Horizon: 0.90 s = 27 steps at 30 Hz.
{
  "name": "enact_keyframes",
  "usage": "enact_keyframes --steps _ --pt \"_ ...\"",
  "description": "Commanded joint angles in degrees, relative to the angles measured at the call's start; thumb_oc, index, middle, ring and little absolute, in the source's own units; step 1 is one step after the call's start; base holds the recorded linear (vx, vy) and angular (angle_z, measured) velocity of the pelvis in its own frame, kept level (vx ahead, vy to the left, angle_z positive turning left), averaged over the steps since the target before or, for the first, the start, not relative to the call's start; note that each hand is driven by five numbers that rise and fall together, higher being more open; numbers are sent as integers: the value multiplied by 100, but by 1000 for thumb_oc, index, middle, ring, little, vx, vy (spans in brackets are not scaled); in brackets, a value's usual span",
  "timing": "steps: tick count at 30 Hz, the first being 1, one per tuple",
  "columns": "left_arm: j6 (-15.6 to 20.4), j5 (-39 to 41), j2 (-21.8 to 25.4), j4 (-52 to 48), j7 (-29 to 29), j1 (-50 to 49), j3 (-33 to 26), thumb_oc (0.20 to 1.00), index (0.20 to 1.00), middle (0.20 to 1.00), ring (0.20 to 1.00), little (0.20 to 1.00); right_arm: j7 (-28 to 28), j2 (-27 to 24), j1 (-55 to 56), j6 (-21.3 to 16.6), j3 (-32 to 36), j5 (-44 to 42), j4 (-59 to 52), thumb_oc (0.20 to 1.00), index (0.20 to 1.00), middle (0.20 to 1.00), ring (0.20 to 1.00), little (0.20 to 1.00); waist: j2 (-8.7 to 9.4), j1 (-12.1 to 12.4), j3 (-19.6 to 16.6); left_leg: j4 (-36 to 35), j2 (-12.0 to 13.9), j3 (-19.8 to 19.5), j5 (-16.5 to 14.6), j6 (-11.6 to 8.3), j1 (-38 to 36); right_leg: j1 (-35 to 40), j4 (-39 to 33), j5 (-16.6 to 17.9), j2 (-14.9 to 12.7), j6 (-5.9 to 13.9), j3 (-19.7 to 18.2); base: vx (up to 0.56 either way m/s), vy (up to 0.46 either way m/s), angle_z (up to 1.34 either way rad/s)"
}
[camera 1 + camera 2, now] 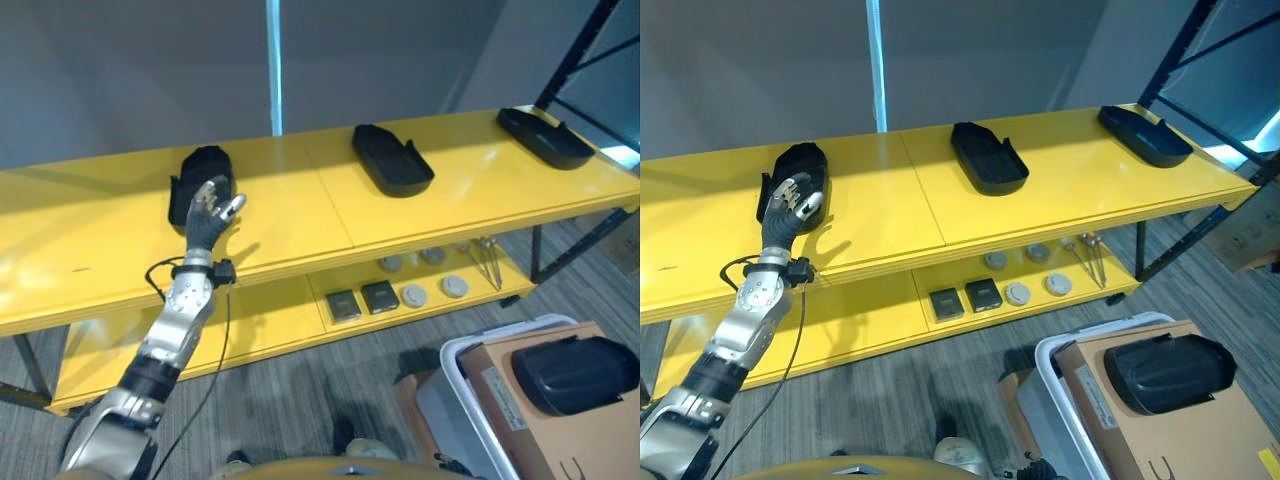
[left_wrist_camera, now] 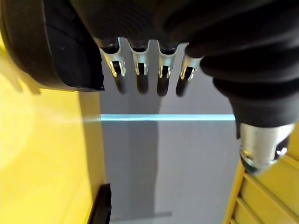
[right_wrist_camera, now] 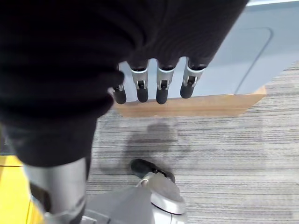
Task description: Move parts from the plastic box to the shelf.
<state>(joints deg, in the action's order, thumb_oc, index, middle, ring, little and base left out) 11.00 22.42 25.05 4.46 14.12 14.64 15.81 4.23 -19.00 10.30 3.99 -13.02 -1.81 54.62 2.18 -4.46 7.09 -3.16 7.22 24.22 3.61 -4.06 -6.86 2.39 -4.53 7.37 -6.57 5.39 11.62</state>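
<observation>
Reaching up to the yellow shelf [image 1: 300, 215], my left hand [image 1: 208, 215] stands with its fingers loosely curved and relaxed, holding nothing, right against the near edge of a black moulded part [image 1: 205, 170] that lies on the top board; whether my fingertips touch it or sit just in front of it I cannot tell. Further along to the right of that hand, well apart, a second black part [image 1: 392, 158] rests on the same board, and a third [image 1: 545, 135] lies at the far right end. Below and to the right, down on the floor, the plastic box [image 1: 470, 375] holds a cardboard carton [image 1: 560, 430] with one more black part [image 1: 575, 372] lying on top of it; that looks like the next piece to fetch. My right hand [image 3: 154, 88] hangs low over the carpet with its fingers loose and empty. These parts look like thin, rigid plastic shells, light and smooth, probably a bit slippery, with raised rims and an open hollow. I judge the best hold is across the narrow width, thumb on one rim wall and fingers on the other, near the middle so it does not tip.
</observation>
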Motion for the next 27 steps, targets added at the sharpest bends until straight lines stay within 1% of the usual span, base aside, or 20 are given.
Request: enact_keyframes --steps 1,2,3,4,5,7,9,11,13,15,16,17,18,19,21,22,23,24,26,27 --pt "54 7 145 -172 -694 238 -92 1000 1000 1000 1000 1000 123 -82 -99 12 32 87 162 1000 1000 1000 1000 1000 -93 126 18 702 409 -500 -379 -135 400 156 430 -540 -469 460 47 -107 20 24" --pt "-221 310 285 -749 -1510 -253 -52 1000 1000 1000 1000 1000 152 -68 -160 32 124 41 187 1000 1000 1000 1000 1000 -136 253 39 693 367 -577 -376 -125 412 190 417 -513 -504 475 120 -115 19 20" --pt "-247 306 330 -812 -1698 -344 -29 1000 1000 1000 1000 1000 155 -69 -172 37 133 24 186 1000 1000 1000 1000 1000 -144 277 39 684 359 -589 -373 -123 410 196 411 -504 -510 479 137 -130 16 15" --pt "-310 404 421 -906 -2025 -504 38 1000 1000 1000 1000 1000 170 -67 -205 19 150 -18 217 1000 1000 1000 1000 1000 -161 318 38 670 347 -604 -365 -121 403 209 407 -489 -523 486 172 -83 0 24" --pt "-359 688 489 -1020 -2385 -776 99 1000 1000 1000 1000 1000 194 -73 -254 4 154 -127 254 1000 1000 1000 1000 1000 -180 377 40 649 330 -631 -358 -118 391 230 395 -474 -537 496 212 -80 -2 28" --pt "-461 684 557 -1098 -2634 -998 124 1000 1000 1000 1000 1000 182 -96 -289 6 164 -184 266 1000 1000 1000 1000 1000 -198 423 31 617 314 -651 -350 -116 375 251 363 -452 -552 515 251 -65 -6 18" --pt "-258 327 672 -1010 -2728 -1230 252 1000 1000 1000 1000 1000 200 -109 -325 -2 150 -276 291 1000 1000 1000 1000 1000 -217 454 19 584 303 -672 -326 -121 362 256 337 -412 -548 515 263 -56 -25 15" --pt "-55 -214 770 -862 -2645 -1395 360 1000 1000 1000 1000 1000 222 -127 -366 -56 96 -440 354 1000 1000 1000 1000 1000 -228 477 5 524 313 -713 -292 -134 345 269 294 -399 -516 505 246 -35 -37 11" --pt "26 -456 853 -759 -2545 -1477 407 1000 1000 1000 1000 1000 227 -142 -380 -82 77 -506 370 1000 1000 1000 1000 1000 -233 486 -6 511 319 -759 -288 -137 345 259 277 -399 -481 490 207 -33 -33 1" --pt "454 -1875 1085 -398 -2300 -1550 612 1000 1000 1000 1000 1000 258 -211 -410 -35 19 -667 381 1000 1000 1000 1000 1000 -226 460 -3 596 316 -857 -371 -141 340 239 216 -406 -382 452 33 -66 -32 -3" --pt "527 -2292 1172 -260 -2165 -1571 716 1000 1000 1000 1000 1000 255 -277 -439 18 -23 -711 384 1000 1000 1000 1000 1000 -222 458 1 649 287 -944 -399 -139 387 201 175 -386 -347 437 -62 -75 -9 -13" --pt "498 -2281 1196 -214 -2087 -1590 738 1000 1000 1000 1000 1000 253 -303 -458 15 -34 -719 402 1000 1000 1000 1000 1000 -219 466 -3 662 256 -1011 -389 -133 429 166 150 -362 -333 427 -116 -104 14 -28" --pt "101 -2086 1214 7 -1783 -1680 790 1000 1000 1000 1000 1000 241 -413 -510 32 -55 -763 531 1000 1000 1000 1000 1000 -234 541 16 770 82 -1380 -531 -89 507 144 49 -337 -267 422 -326 -92 34 -53" --pt "-51 -2249 1230 159 -1686 -1714 811 1000 1000 1000 1000 1000 240 -471 -557 41 -62 -799 616 1000 1000 1000 1000 1000 -246 596 13 816 -65 -1616 -614 -40 562 109 15 -320 -239 427 -445 -121 66 -87" --pt "-8 -2712 1272 873 -1190 -1773 961 1000 1000 1000 1000 1000 167 -611 -674 74 -86 -754 748 1000 1000 1000 1000 1000 -223 728 2 1069 -584 -2321 -799 138 786 -80 23 -196 -195 429 -845 -133 87 -160" --pt "-128 -2780 1229 1261 -1100 -1790 1022 1000 1000 1000 1000 1000 162 -661 -739 88 -96 -892 846 1000 1000 1000 1000 1000 -212 744 -23 1118 -727 -2519 -908 211 815 -122 18 -206 -169 421 -982 -105 94 -215" --pt "-81 -2862 1093 1760 -939 -1777 1157 1000 1000 1000 1000 1000 131 -676 -801 90 -62 -1015 997 1000 1000 1000 1000 1000 -215 723 -24 1157 -779 -2501 -963 259 819 -200 71 -192 -176 452 -1074 -94 100 -221" --pt "-138 -2866 942 2225 -911 -1781 1218 1000 1000 1000 1000 1000 172 -665 -794 98 24 -1212 1055 1000 1000 1000 1000 1000 -212 653 -5 1202 -801 -2365 -994 299 811 -274 124 -143 -211 472 -1105 -101 91 -170" --pt "-287 -2847 816 2564 -915 -1751 1288 1000 1000 1000 1000 1000 159 -654 -770 78 91 -1278 1086 1000 1000 1000 1000 1000 -220 597 16 1228 -803 -2249 -1016 321 806 -322 152 -108 -240 492 -1125 -110 89 -85" --pt "31 -3061 392 3778 -606 -1746 1354 1000 1000 1000 1000 1000 184 -527 -673 -19 220 -1262 1121 1000 1000 1000 1000 1000 -207 450 58 1230 -875 -2122 -1085 392 759 -462 145 45 -346 577 -1200 -140 116 -43"
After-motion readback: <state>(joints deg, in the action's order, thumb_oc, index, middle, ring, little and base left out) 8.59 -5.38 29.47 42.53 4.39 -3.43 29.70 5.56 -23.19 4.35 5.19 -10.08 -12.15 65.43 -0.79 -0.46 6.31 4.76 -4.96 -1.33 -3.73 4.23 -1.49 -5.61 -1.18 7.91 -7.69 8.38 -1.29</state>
